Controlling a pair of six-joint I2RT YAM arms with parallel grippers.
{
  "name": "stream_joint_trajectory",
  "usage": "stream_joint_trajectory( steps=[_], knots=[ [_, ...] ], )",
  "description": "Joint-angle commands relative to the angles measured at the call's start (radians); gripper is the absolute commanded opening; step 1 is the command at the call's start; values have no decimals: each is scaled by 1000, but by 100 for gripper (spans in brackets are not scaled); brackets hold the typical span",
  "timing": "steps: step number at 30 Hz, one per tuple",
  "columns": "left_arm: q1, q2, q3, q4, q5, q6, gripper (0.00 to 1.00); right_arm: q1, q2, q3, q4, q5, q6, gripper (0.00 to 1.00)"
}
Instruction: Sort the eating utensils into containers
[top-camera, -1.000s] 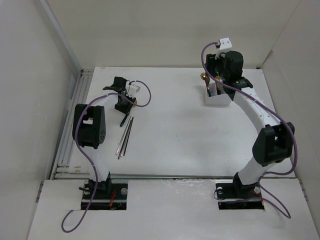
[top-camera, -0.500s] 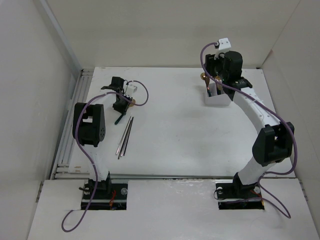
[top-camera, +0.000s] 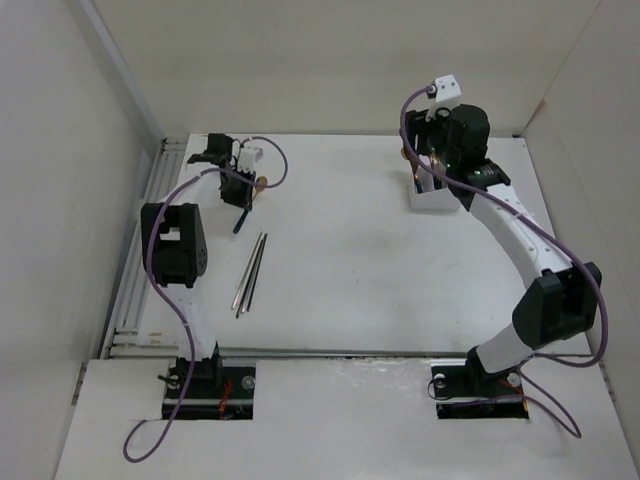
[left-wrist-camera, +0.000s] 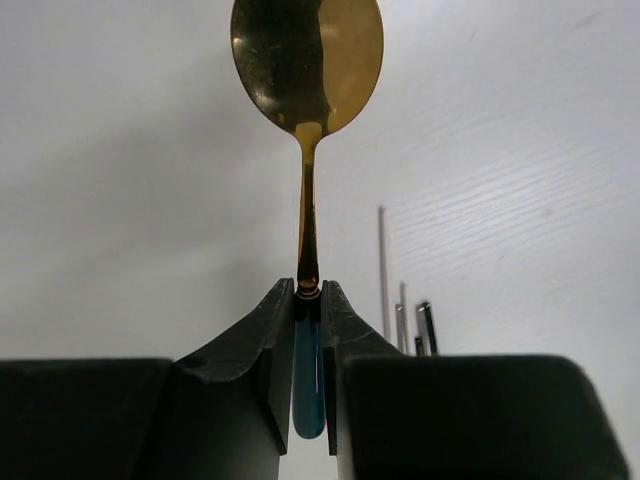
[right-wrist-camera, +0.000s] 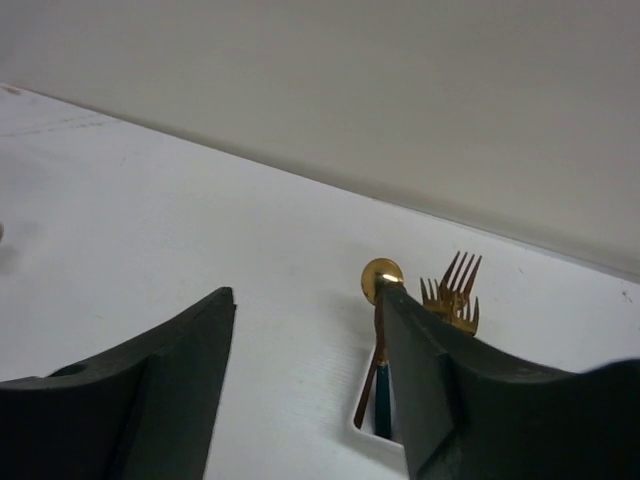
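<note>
Spoon is clamped by its handle in the clenched left gripper, over the counter at far left. Right gripper is held released and empty; the container is mostly hidden behind its finger.

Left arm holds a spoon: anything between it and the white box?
Nothing lies on the table between spoon and box; the chopsticks lie off that line. But the right gripper hangs over the box.
</note>
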Motion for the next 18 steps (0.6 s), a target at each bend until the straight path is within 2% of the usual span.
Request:
stream_joint_trajectory(
  steps=[1,2,5,6,10,14,15,18],
  knots=[
    [23,-115,148,-27,174,-64,0,32,-82,-8,35,-82,1,68],
    [23,-135,168,-27,244,-64,0,53,-97,-8,22,-123,10,71],
    [11,-224,211,-1,328,-99,0,130,-125,-8,10,-204,10,90],
    [2,-247,211,9,341,-108,0,153,-125,-17,10,-217,10,93],
    [-67,-356,223,67,399,-140,0,247,-134,-38,88,-323,85,96],
    [-109,-408,232,174,455,-238,0,283,-92,-85,336,-508,283,96],
    [-125,-408,247,184,464,-254,0,293,-79,-85,390,-522,300,96],
    [-156,-417,257,202,479,-291,0,355,-32,-57,403,-489,314,96]
  ],
)
